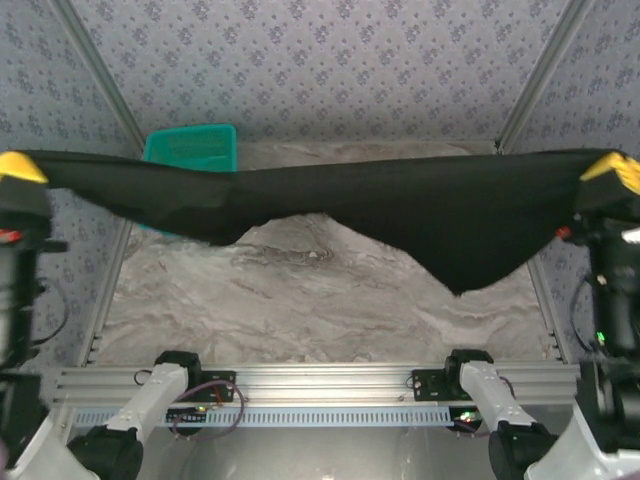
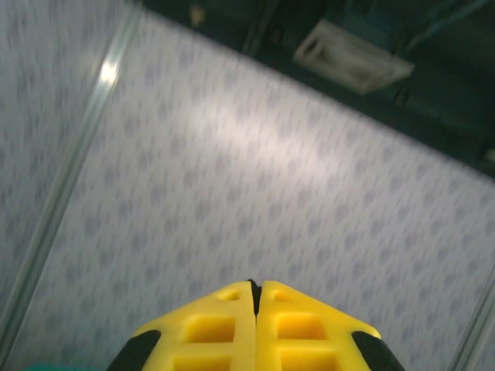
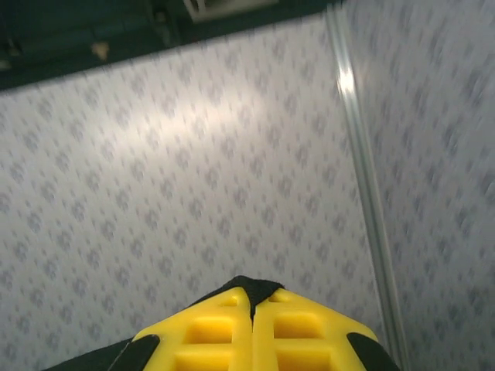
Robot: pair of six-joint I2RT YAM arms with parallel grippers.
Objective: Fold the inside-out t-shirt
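inside-out t-shirt [image 1: 400, 200] is hanging in the air over a grey marbled desk [image 1: 300, 290], stretched left to right and sagging to a point right of centre. Patterned wallpaper walls [image 1: 320, 60] all round, with metal posts [image 1: 100, 70] in the far corners. Left tool [image 1: 20, 167] is raised at the left side, clamped on one end of the cloth. Right tool [image 1: 612, 168] mirrors it on the right, pinching the other end. Teal basket [image 1: 190, 145] sits at the desk's far left, partly behind the cloth.
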